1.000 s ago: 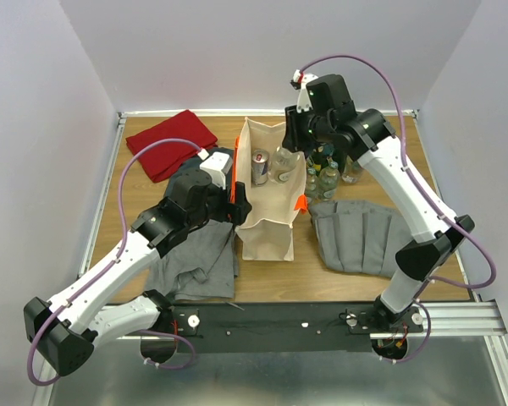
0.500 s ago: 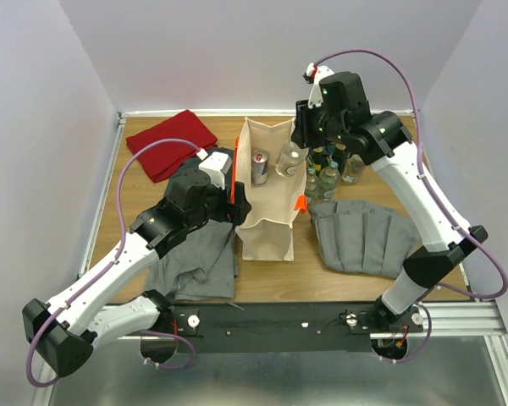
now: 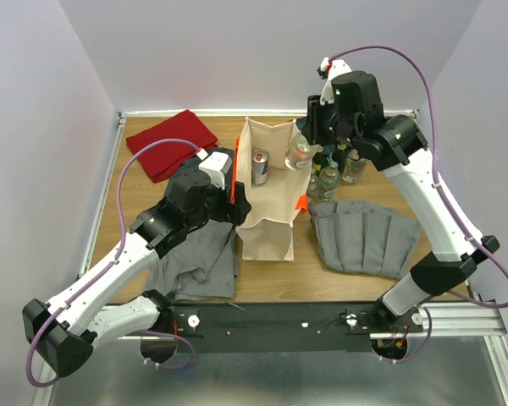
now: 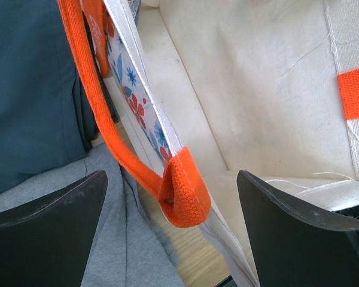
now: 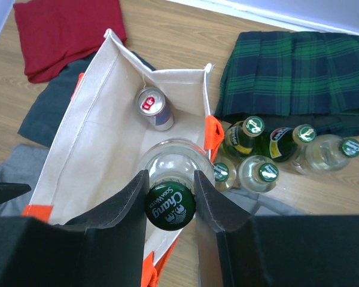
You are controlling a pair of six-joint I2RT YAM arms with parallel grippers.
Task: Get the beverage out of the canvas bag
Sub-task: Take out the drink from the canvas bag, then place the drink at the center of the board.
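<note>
The canvas bag [image 3: 267, 222] stands open at mid-table, beige with orange handles [image 4: 182, 192]. My right gripper [image 5: 170, 200] is shut on the green-capped neck of a clear glass beverage bottle [image 5: 173, 158]. In the top view this bottle [image 3: 300, 153] hangs over the bag's right rim, below the right gripper [image 3: 310, 135]. A red and silver can [image 3: 259, 167] stands upright inside the bag [image 5: 102, 125], by its far wall. My left gripper [image 3: 240, 205] is open and straddles the bag's left wall; its fingers [image 4: 48, 233] touch nothing.
Several capped bottles [image 3: 330, 172] stand on the table just right of the bag. A grey pleated garment [image 3: 360, 238] lies in front of them, a tartan cloth [image 5: 299, 72] behind. Red cloth [image 3: 171, 139] and grey clothes [image 3: 195, 254] lie left of the bag.
My right gripper has risen and moved right with the bottle, carrying it from inside the bag to above its right rim. The left arm has stayed put.
</note>
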